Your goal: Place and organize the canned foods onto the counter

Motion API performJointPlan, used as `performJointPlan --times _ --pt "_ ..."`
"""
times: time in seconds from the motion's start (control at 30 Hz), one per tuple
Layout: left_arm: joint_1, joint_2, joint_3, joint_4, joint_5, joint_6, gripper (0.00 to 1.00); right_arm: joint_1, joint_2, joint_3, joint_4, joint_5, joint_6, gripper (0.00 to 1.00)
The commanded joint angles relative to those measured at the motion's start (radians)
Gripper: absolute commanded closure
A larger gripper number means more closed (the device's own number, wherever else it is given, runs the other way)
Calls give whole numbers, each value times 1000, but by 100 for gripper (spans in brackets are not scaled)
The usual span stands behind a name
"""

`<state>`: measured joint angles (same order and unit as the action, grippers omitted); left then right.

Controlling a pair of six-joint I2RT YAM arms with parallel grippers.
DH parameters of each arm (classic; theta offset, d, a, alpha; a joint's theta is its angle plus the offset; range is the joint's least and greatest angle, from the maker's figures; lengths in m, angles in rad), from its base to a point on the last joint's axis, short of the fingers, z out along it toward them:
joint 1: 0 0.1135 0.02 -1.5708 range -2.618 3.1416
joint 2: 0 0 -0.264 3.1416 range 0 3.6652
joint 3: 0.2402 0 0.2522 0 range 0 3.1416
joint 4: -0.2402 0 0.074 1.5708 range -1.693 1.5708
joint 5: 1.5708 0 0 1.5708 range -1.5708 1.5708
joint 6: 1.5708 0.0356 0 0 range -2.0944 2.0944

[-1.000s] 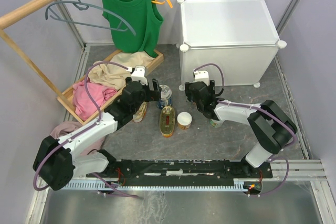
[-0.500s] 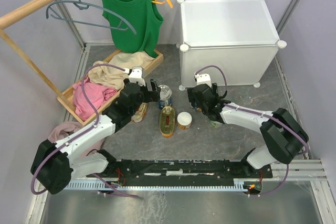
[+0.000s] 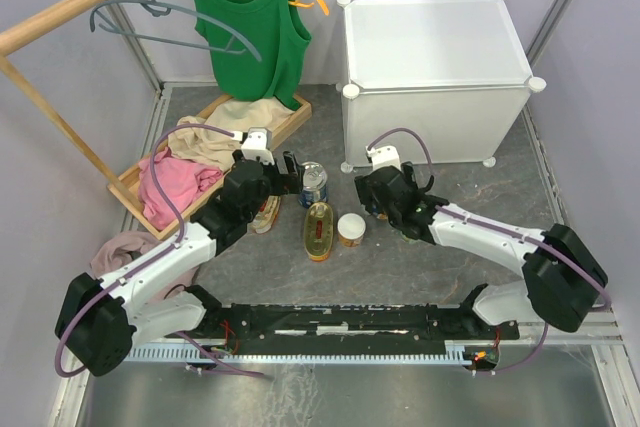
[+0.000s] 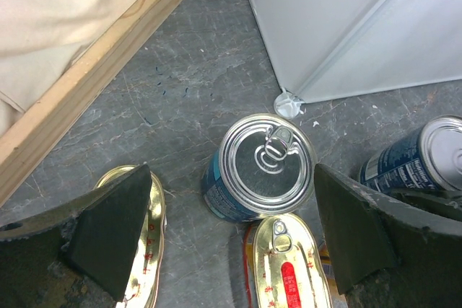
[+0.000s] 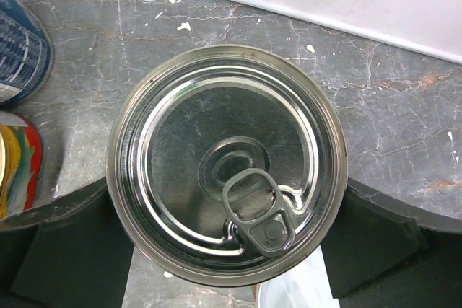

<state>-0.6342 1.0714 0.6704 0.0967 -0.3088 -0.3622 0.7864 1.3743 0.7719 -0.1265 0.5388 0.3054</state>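
Nothing on counter (image 3: 435, 37) yet, cans (image 3: 351, 229) all but one on floor (image 3: 430, 277); my left gripper (image 4: 231, 178) gapes empty over a blue-labelled tin (image 4: 267, 156), right gripper (image 5: 227, 200) spread wide, clamped on a silver-topped tin (image 5: 227, 171).

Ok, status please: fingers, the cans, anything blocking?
Left fingers open above tall blue can. Right fingers clamped on silver-topped can. Counter holds no can yet. No blocker seen.

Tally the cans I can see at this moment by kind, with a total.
Tall blue-labelled tins: 2
Flat oval tins: 2
Small white-lidded cans: 2
Total in view: 6
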Motion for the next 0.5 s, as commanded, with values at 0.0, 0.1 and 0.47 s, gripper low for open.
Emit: performJointPlan --times 0.0,0.1,0.47 --pt "5 -21 -5 48 0 -33 1 18 -101 76 63 59 -23 99" --pt "4 -20 -3 47 0 -32 1 31 -128 102 25 62 -25 99" --pt "7 -17 12 38 -1 -26 1 73 -216 304 -176 49 -64 99"
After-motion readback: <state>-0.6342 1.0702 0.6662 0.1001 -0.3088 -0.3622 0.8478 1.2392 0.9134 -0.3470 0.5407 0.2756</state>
